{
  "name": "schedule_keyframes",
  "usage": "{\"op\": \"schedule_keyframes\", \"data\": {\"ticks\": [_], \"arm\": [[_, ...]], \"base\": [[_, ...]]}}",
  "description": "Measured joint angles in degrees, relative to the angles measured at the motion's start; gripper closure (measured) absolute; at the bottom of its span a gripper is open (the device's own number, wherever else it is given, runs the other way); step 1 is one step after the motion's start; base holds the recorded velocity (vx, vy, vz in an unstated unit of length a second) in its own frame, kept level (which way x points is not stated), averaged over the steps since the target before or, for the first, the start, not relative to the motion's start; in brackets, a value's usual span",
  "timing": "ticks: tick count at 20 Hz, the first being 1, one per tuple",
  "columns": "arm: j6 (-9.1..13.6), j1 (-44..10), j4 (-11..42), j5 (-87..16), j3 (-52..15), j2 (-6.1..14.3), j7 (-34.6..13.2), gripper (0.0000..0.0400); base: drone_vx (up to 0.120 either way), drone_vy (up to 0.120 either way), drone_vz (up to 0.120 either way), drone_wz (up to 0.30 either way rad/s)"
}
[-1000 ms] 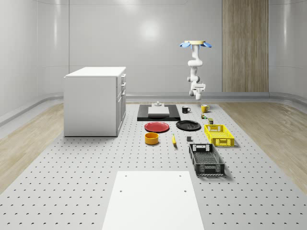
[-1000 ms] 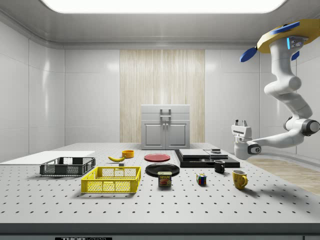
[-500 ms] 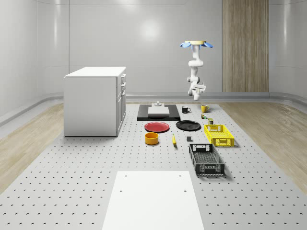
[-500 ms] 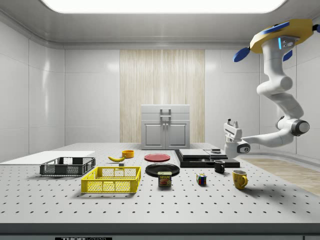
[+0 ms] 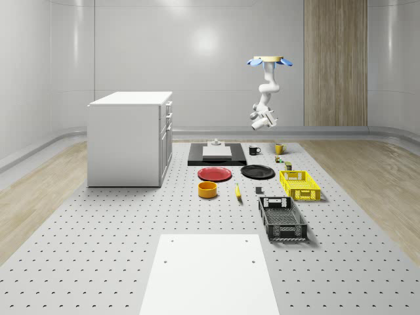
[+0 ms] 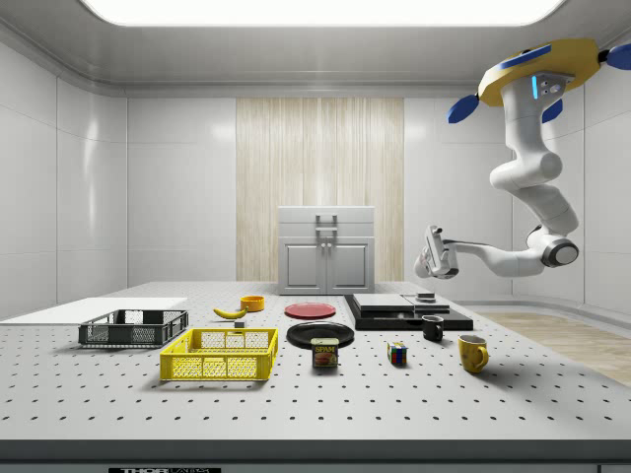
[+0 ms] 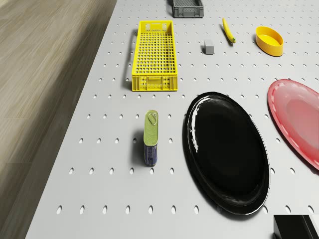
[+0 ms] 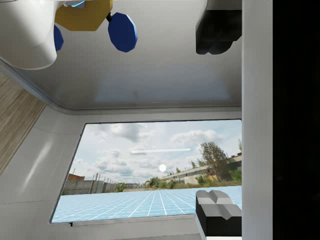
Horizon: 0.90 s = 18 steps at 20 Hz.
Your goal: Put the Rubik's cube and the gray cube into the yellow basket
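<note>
Beside the Rubik's cube (image 6: 397,354), a can (image 6: 325,353) reads "SPAM".

I see even, bright light from a ceiling panel (image 6: 325,10); soft shadows, glare on the black plate (image 7: 227,149), no blur.

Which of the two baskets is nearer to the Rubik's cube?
The yellow basket; the black basket lies beyond it, farther from the Rubik's cube.

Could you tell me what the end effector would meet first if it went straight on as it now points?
Probably nothing nearby: the end effector tilts upward into seemingly free air, toward the windowed wall.
</note>
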State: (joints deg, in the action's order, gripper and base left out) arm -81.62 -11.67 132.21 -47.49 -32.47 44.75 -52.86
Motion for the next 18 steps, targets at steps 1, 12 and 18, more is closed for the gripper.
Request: {"op": "schedule_keyframes", "data": {"ticks": [1, 12, 18], "arm": [[-0.2, -1.7, 3.4, -6.3, -3.7, 0.8, -1.7, 0.0000], [9.9, -31.7, 31.3, -59.0, -31.7, 9.3, -26.4, 0.0000], [14.1, -41.7, 33.4, -65.1, -36.6, 12.7, -32.9, 0.0000]], "base": [[0.120, 0.000, -0.120, 0.000], [0.120, 0.000, -0.120, 0.000], [0.120, 0.000, -0.120, 0.000]]}}
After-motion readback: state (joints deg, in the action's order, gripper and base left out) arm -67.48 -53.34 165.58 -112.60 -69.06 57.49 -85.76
